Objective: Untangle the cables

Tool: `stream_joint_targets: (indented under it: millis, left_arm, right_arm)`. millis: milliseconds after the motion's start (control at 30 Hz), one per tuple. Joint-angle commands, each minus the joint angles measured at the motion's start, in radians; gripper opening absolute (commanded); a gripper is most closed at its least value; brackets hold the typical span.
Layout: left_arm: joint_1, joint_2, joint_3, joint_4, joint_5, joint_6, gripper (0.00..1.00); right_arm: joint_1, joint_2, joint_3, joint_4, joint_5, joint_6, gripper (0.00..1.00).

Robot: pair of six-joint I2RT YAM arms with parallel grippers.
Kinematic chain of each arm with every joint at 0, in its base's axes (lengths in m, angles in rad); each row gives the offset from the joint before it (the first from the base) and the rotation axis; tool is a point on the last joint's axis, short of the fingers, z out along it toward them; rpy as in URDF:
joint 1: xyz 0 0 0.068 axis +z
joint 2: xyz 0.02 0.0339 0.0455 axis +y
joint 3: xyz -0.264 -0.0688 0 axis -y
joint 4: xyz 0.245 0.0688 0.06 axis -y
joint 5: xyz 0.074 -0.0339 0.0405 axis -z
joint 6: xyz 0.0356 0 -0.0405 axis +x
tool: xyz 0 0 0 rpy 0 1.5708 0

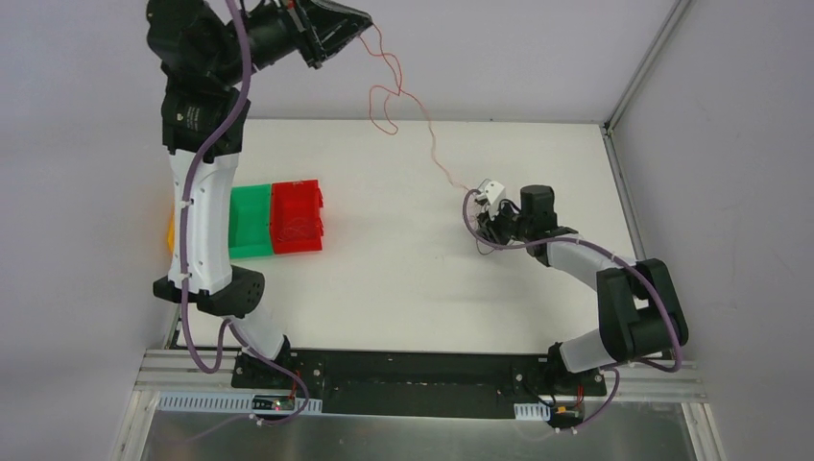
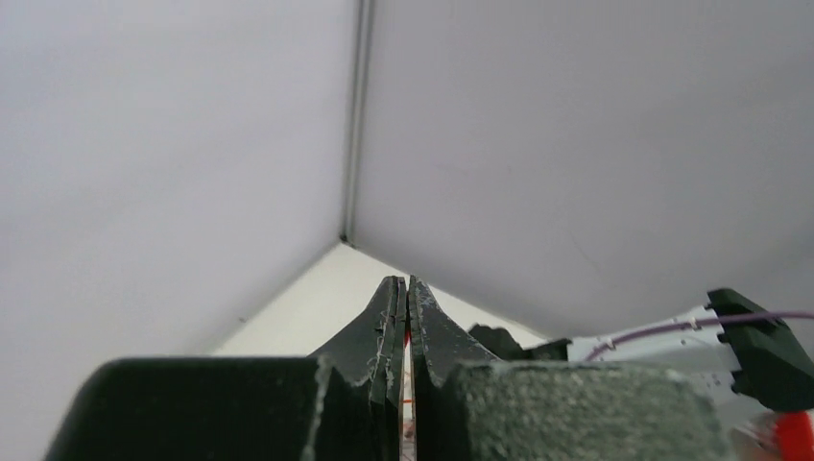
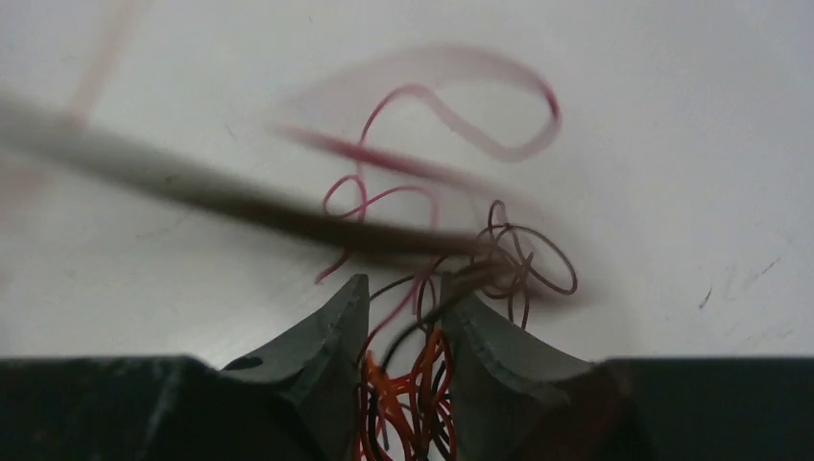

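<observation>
Touching green bin (image 1: 251, 223) and red bin (image 1: 296, 216) stand well left of cables (image 3: 413, 399).

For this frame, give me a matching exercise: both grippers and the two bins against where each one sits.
1. left gripper
2. right gripper
3. red bin
4. green bin

A. partly behind the left arm
B. low, around the wire clump
C. raised, pinching the red wire
D. unobstructed, on the right of its neighbour

Pairs: 1-C, 2-B, 3-D, 4-A
</observation>
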Motion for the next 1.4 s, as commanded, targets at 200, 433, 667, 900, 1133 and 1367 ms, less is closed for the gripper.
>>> stream_joint_targets:
  millis: [200, 433, 667, 900, 1133, 1367]
  left_arm:
    - [0.045, -0.120, 0.039, 0.187, -0.175, 0.003, 0.00]
    - [0.049, -0.209, -0.135, 0.074, -0.335, 0.164, 0.00]
    - [0.176, -0.367, -0.458, -0.038, -0.547, 0.205, 0.00]
    - [0.265, -0.471, -0.656, -0.085, -0.632, 0.159, 0.00]
    - [0.369, -0.489, -0.678, -0.110, -0.707, 0.159, 0.00]
    - [0.587, -0.430, -0.650, -0.134, -0.579, 0.115, 0.00]
  right_arm:
    - [-0.116, 0.056, 0.034, -0.206, -0.030, -0.181, 0.28]
    - [-0.118, 0.039, 0.127, -0.370, -0.063, -0.141, 0.49]
    - [-0.119, -0.021, 0.218, -0.519, -0.072, -0.016, 0.78]
    - [-0.120, -0.096, 0.235, -0.592, -0.084, 0.031, 1.00]
    - [-0.120, -0.117, 0.264, -0.594, -0.084, 0.099, 0.99]
    - [-0.117, -0.118, 0.289, -0.610, -0.094, 0.133, 0.99]
